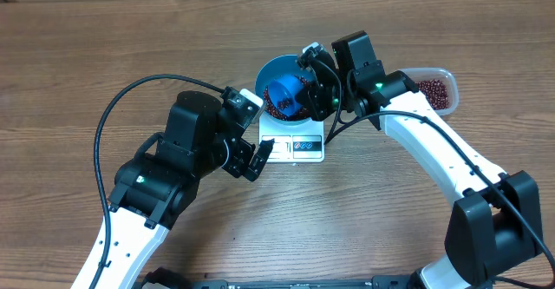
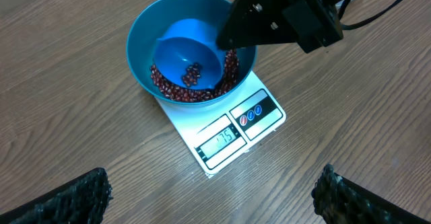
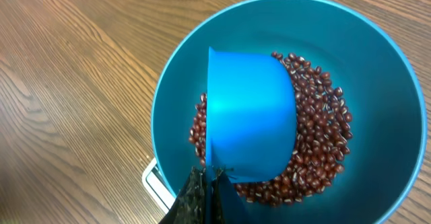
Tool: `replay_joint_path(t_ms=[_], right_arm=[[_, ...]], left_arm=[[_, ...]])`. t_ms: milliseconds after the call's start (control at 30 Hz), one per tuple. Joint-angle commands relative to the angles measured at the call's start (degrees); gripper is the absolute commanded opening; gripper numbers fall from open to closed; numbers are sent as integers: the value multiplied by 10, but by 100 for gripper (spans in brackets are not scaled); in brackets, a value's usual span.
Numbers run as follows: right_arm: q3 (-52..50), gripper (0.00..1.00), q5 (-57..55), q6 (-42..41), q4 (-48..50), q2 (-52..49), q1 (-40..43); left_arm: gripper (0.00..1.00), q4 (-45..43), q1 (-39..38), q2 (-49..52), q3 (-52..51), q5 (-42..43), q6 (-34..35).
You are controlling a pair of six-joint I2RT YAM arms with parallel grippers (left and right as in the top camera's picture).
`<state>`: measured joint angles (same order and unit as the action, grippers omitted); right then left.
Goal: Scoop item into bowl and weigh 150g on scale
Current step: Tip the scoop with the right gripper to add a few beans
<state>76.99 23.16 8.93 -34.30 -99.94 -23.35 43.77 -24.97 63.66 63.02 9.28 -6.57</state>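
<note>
Beans [image 3: 316, 123], small and dark red-brown, lie in a loose layer across the bottom of the deep blue bowl [image 3: 397, 83], and a few more sit inside the scoop [image 2: 185, 56]. The bowl stands on the white scale [image 2: 269, 109] and covers most of its back part, leaving the front strip with the display and buttons bare. Digits show on the display, but they are too blurred to read with any certainty.

The small blue scoop is inside the bowl, tipped on its side above the beans. Its open mouth faces the left wrist camera and its rounded back faces the right wrist camera. The right gripper [image 3: 205, 177] reaches down over the bowl's rim, its dark fingers [image 3: 192, 197] pressed together and pinching the scoop at its near end. The handle itself is hidden behind them.

The left gripper [image 2: 212, 207] hangs just to the left of the scale with its fingers spread wide and nothing between them. It is apart from both the scale and the bowl.

A clear plastic tub [image 1: 434, 70] rests on the wooden table [image 1: 104, 46] near the bowl, partly hidden behind the right arm. It also holds beans of the same kind.
</note>
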Motion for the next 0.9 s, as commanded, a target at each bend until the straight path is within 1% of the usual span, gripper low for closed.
replay_joint_path(t_ms=[0, 133, 867], right_arm=[[0, 4, 12, -31, 12, -3, -3], [0, 4, 14, -47, 28, -2, -2], [0, 4, 5, -47, 60, 44, 0]], left_arm=[[100, -1, 2, 1, -2, 8, -11], [100, -1, 2, 1, -2, 8, -11], [100, 0, 2, 1, -2, 9, -11]])
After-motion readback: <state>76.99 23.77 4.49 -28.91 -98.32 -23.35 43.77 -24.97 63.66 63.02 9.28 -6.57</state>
